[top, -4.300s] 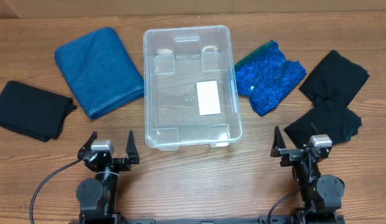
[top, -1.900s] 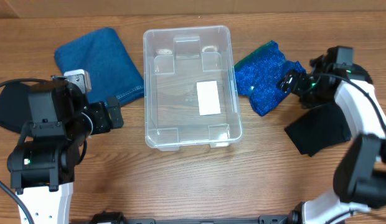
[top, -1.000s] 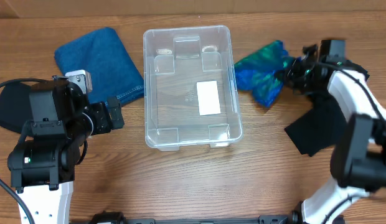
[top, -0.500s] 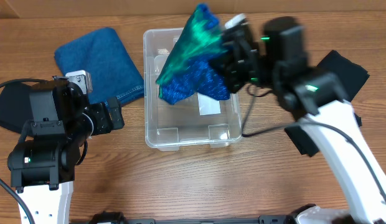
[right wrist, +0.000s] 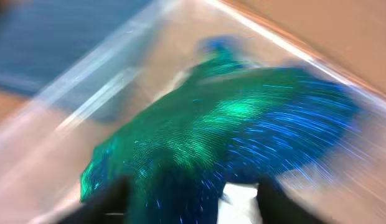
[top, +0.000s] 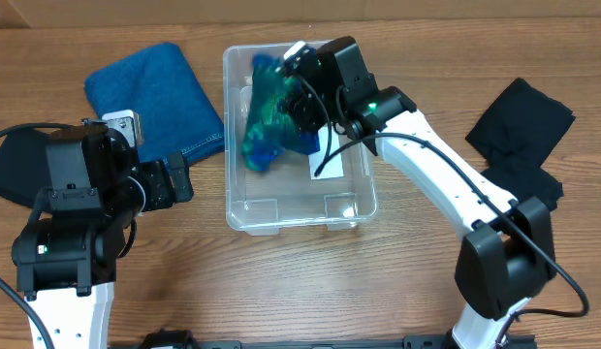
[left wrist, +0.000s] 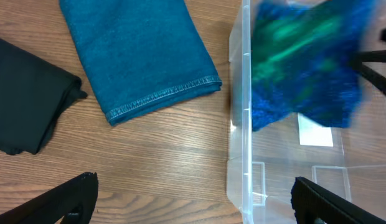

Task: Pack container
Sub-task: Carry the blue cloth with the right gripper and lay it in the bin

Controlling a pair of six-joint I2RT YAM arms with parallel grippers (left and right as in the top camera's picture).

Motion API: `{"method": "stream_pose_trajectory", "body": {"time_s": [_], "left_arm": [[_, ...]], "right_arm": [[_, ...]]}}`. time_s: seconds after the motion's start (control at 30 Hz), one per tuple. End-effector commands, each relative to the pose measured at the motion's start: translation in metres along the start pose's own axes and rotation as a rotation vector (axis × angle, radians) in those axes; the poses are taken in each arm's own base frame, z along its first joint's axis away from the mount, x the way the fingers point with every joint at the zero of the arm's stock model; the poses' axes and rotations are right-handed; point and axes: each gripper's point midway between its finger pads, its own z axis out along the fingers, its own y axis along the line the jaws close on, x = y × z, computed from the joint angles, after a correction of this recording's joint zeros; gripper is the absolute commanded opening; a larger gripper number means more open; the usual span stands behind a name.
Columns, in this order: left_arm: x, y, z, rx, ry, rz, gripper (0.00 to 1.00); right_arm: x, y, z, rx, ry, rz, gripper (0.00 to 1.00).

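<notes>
The clear plastic container point(top: 229, 184) stands mid-table; its rim also shows in the left wrist view point(left wrist: 240, 124). A sparkly blue-green cloth point(top: 267, 121) is inside its far left part, and shows in the left wrist view point(left wrist: 305, 68) and the right wrist view point(right wrist: 230, 124). My right gripper point(top: 302, 102) is over the container, right at the cloth. In the blurred right wrist view its fingers point(right wrist: 196, 199) stand apart with the cloth between and ahead of them. My left gripper point(left wrist: 196, 202) is open and empty, high up by the container's left wall.
A folded blue denim cloth point(top: 155, 107) lies left of the container. A black cloth point(top: 15, 165) lies far left, partly under my left arm. Two black cloths point(top: 521, 121) point(top: 545, 184) lie at the right.
My right arm took the sparkly cloth from the table at the right, swung it high over the container and lowered it inside. The left arm has stayed still for the last two seconds.
</notes>
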Motion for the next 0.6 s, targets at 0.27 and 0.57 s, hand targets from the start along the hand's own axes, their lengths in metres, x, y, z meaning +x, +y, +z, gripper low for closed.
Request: {"method": "stream_pose_trajectory", "body": {"time_s": [0.27,0.57], "left_arm": [[-0.002,-0.004,-0.005,0.015,-0.001,-0.004,1.0],[-0.002,-0.004,-0.005,0.015,-0.001,-0.005,1.0]], "right_arm": [[-0.053,-0.085,-0.156,0.461,-0.248,0.313,1.0],[0.19,-0.217,-0.296,0.731,0.067,1.357,1.0]]}}
